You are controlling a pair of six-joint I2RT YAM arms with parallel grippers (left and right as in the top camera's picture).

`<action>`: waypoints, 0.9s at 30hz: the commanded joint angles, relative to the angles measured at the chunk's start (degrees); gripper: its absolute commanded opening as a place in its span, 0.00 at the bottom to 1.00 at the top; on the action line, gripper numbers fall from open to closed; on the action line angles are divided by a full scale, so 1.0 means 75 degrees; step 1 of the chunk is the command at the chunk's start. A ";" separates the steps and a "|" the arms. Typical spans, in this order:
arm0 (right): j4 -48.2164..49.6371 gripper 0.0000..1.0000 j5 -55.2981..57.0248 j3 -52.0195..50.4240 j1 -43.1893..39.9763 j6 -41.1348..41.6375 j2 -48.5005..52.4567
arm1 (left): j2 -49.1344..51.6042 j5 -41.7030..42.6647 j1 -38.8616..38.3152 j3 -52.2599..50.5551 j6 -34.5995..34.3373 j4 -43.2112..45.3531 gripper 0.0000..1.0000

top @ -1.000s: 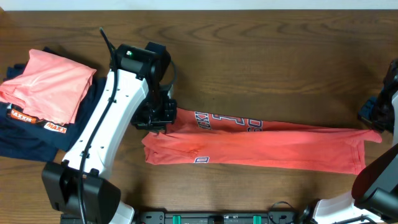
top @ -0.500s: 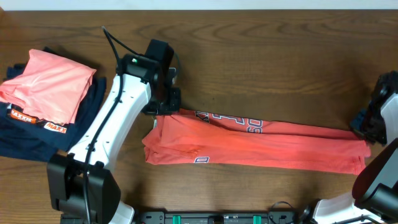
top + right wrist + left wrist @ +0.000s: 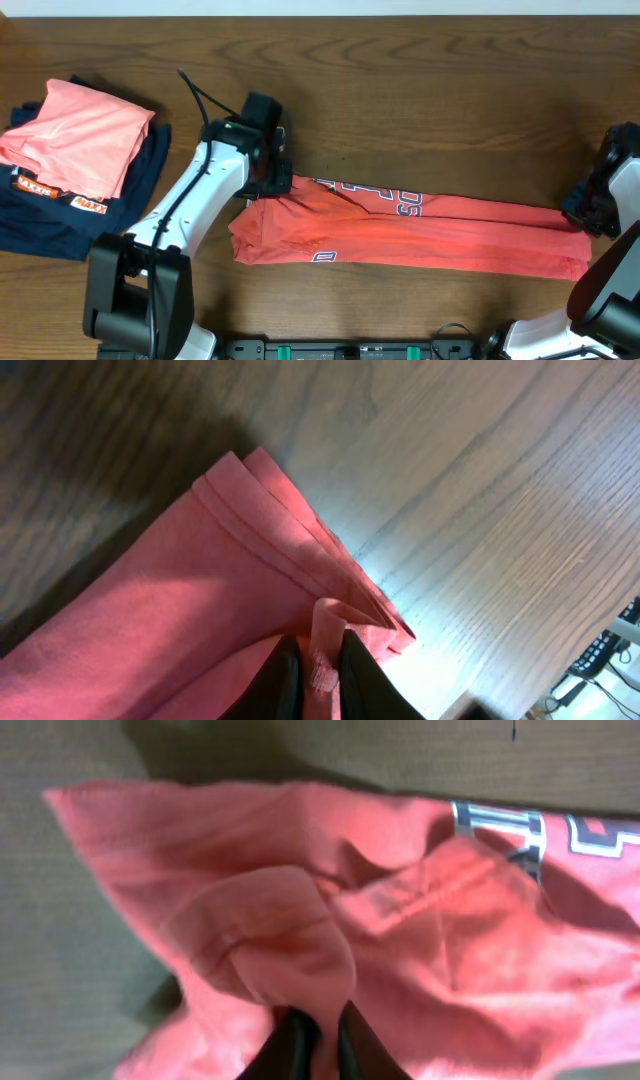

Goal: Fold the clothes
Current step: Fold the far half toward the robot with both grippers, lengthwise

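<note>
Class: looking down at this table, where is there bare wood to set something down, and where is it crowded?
Widest free patch: bare table beyond the coral-red t-shirt, between left gripper and right gripper. Crowded: the left end, with the salmon-pink garment on navy garments.

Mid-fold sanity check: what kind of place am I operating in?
Probably a robotics lab bench, not a home: a wooden table, a left arm and right arm working one coral-red t-shirt, and a stack of folded garments set aside.
</note>
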 commanded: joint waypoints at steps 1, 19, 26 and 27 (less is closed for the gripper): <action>0.0044 0.14 0.0128 -0.0017 -0.0085 0.0108 0.0067 | 0.0125 -0.0073 0.0032 -0.0259 -0.0038 0.0370 0.12; -0.0029 0.29 -0.0216 -0.0006 -0.0388 0.0134 0.0064 | 0.0204 -0.1288 0.0055 -0.1853 -0.1035 0.1262 0.14; -0.0035 0.40 -0.0385 -0.0006 -0.0414 0.0131 0.0064 | 0.0192 -0.1349 0.0064 -0.2174 -0.1160 0.1472 0.14; -0.0055 0.40 -0.0385 -0.0006 -0.0417 0.0131 0.0064 | 0.0181 -0.1349 0.0090 -0.2116 -0.1040 0.1513 0.16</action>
